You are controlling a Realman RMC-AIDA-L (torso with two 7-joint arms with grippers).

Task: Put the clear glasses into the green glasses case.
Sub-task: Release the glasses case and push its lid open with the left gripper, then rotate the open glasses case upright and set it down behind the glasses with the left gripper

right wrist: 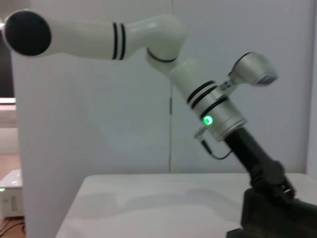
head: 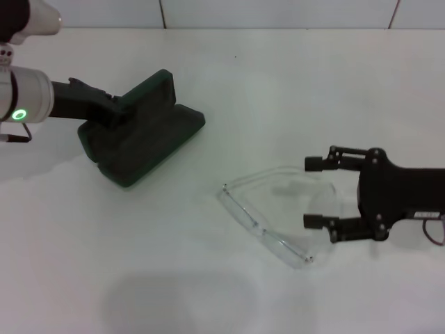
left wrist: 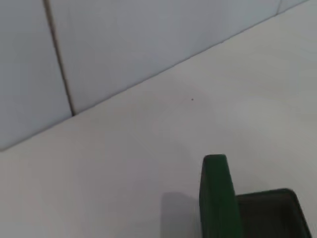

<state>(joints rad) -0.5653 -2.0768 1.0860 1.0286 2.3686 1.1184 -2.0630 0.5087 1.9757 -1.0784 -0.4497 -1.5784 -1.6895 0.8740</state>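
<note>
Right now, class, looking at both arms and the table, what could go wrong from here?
The right gripper, open, straddles only the thin arms of the clear glasses; closing there could bend them or let them slip. The left gripper holds up the lid of the green glasses case; if it lets go, the lid might drop shut before the glasses arrive.

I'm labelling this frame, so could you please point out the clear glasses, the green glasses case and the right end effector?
clear glasses (head: pixel 268 229): head view, on the front lens rim.
green glasses case (head: pixel 149 149): head view, on the base.
right end effector (head: pixel 314 193): head view, midway between its open fingertips.
</note>
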